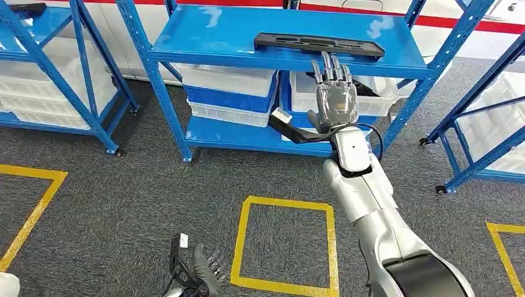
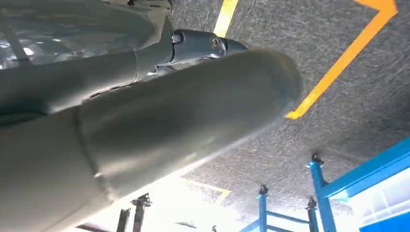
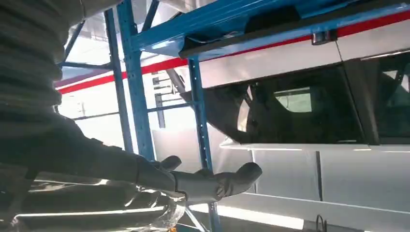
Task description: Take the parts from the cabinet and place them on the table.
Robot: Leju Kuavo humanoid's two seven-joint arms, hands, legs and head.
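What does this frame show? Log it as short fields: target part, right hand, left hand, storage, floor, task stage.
target part: long black part lying on the top blue shelf
right hand: right hand raised with fingers spread, just below the shelf edge, holding nothing
left hand: left hand low by the floor, grip unclear
storage: white bins on the lower level
floor: grey carpet, yellow square
task stage: part not yet grasped

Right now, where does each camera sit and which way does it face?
Head: high on the body, looking down at the blue rack, black part and raised right robot hand.
Left wrist: on the hanging arm, facing carpet; silver body parts close by.
Right wrist: behind the right robot hand, looking up under the shelf.
Shared: head and right wrist both show rack and part.
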